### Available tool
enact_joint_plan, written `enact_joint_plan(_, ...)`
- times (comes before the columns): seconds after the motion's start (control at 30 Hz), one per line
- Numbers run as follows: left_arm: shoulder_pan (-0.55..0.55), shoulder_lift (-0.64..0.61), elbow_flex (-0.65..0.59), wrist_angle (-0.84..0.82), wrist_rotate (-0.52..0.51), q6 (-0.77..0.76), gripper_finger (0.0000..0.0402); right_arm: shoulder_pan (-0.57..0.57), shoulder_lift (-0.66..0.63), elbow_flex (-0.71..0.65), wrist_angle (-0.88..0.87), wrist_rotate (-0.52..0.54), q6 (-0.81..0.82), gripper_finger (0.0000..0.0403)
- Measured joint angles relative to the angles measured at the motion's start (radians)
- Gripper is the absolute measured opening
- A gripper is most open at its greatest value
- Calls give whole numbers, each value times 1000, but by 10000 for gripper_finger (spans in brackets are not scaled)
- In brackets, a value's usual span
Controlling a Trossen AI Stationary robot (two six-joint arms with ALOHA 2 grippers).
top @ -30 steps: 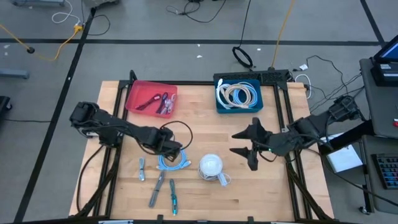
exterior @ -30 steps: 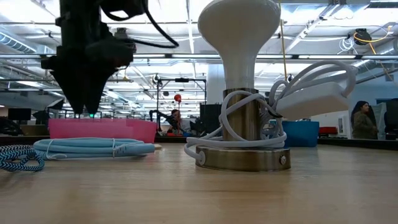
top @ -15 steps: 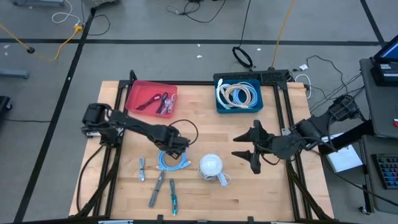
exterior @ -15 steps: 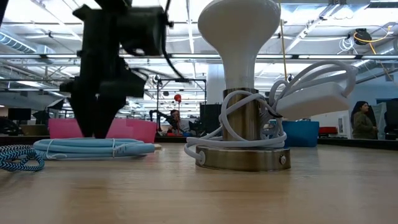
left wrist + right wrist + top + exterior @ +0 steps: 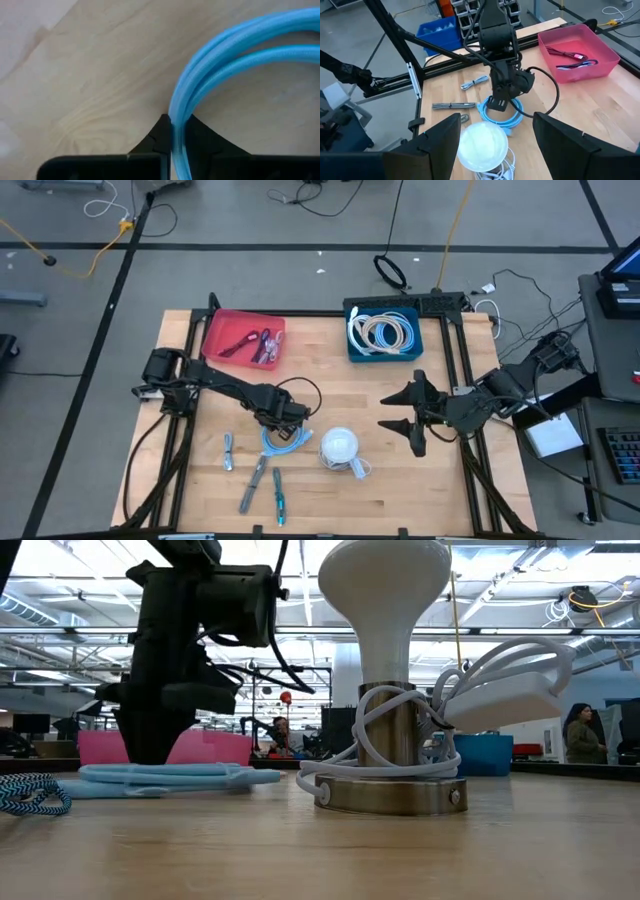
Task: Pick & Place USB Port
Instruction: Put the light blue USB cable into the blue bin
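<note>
- Nearest the front edge of the wooden table (image 5: 200, 510), a row of small bundled cables (image 5: 258, 483) is seen, laid out side by side with bare wood all around them.
- Just behind them, the light blue coiled cable (image 5: 281, 442) is found lying flat on the wood, and it is pinched by the left gripper (image 5: 284, 417): in the left wrist view its strands (image 5: 210, 75) are caught between two dark fingertips (image 5: 161, 131) that are clenched tight around them.
- In the low view the coil (image 5: 175, 775) is seen resting on the table under the gripper (image 5: 160, 745).
- Right beside the coil, the white lamp (image 5: 339, 448) is stood on its metal base, with a white cord wound round the stem; the gap between lamp and gripper is narrow.
- Further right, the right gripper (image 5: 407, 423) is held above open wood, its fingers spread wide and nothing gripped between them.
- Plenty of bare table is left between the right gripper and the lamp.
- At the far edge, the pink tray (image 5: 243, 338) with red and dark cables is placed on the left, and the blue bin (image 5: 383, 331) with pale coiled cables on the right, well apart from both grippers.
</note>
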Motion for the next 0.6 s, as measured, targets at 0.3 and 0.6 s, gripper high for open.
enact_joint_plan(0.3, 67, -170, 89, -21, -124, -79, 27, 1, -30, 0, -29, 33, 22, 227)
enact_joint_plan(0.6, 286, -238, 383, 178, -254, 188, 27, 5, -42, 0, -28, 140, 42, 224)
